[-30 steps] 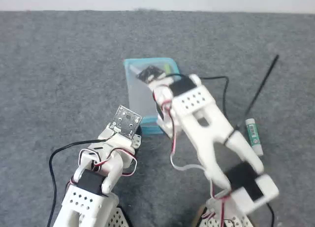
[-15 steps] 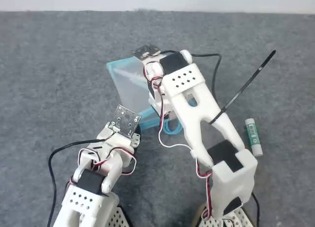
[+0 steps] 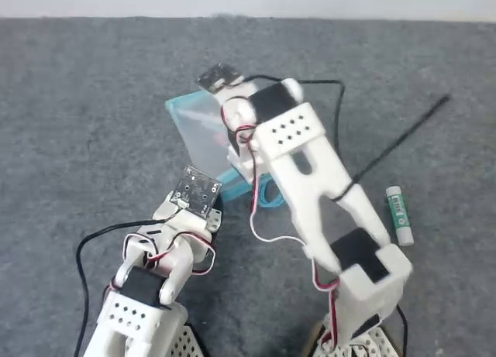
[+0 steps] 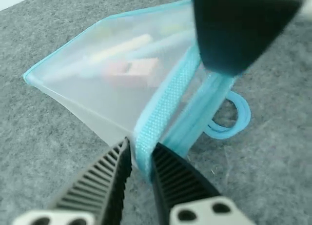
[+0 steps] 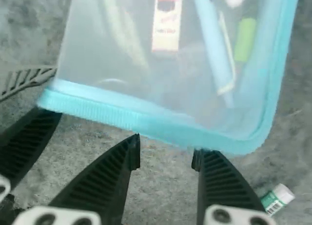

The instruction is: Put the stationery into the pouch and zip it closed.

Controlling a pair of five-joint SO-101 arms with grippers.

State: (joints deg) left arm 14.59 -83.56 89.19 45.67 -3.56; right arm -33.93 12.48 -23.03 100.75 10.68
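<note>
The translucent pouch (image 3: 198, 128) with teal trim stands tilted up off the grey mat, with pens and an eraser inside (image 5: 165, 20). My left gripper (image 4: 140, 154) is shut on its teal zipper edge (image 4: 161, 112) at the near corner (image 3: 215, 206). My right gripper (image 5: 165, 149) is open, its fingertips touching the same zipper edge from the other side (image 3: 246, 165). The teal ring pull (image 4: 229, 120) hangs by the zipper (image 3: 267, 193). A green-and-white glue stick (image 3: 398, 214) lies on the mat to the right of the right arm (image 5: 276, 196).
A thin black strip fixed to the right arm slants out over the mat at the right. Grey felt (image 3: 93, 101) covers the whole table, with bare room left of and beyond the pouch.
The pouch, which lay flat, now stands tilted up, and its far corner has swung left. The right arm has moved forward and left over it. The left arm has kept still.
</note>
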